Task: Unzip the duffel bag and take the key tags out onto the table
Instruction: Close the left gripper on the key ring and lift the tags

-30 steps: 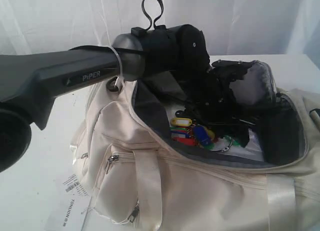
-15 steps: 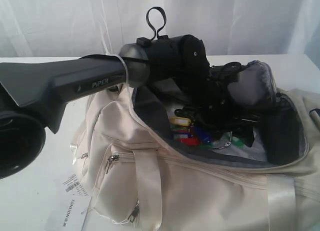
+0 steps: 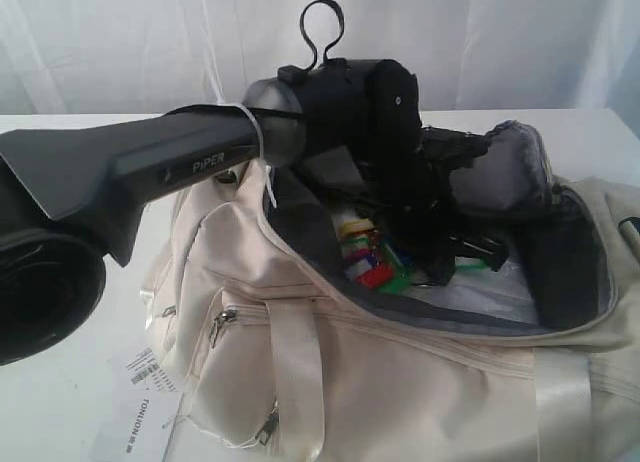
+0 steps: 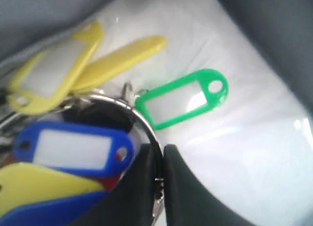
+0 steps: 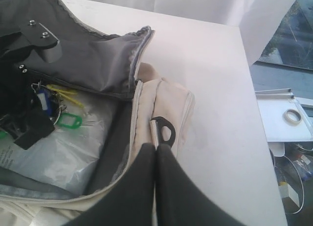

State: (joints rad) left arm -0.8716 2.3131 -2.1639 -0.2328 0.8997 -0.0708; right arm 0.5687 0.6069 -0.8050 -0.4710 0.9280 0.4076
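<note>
Bag's unzipped. The key tags [image 3: 370,267] sit inside the duffel bag [image 3: 300,382], mid of the open mouth, on clear plastic [image 5: 63,152]. L fingers [image 4: 137,187] are shut tight on the tags' metal ring [image 4: 142,121], so the bunch is right under them & the L arm is the near one. R fingers [image 5: 142,187] are pinched together on the zip pull [image 5: 164,130] at the bag's right end, well away from the tags. Way out looks like: straight up past the rim, then left to bare bench [image 3: 60,422].
</note>
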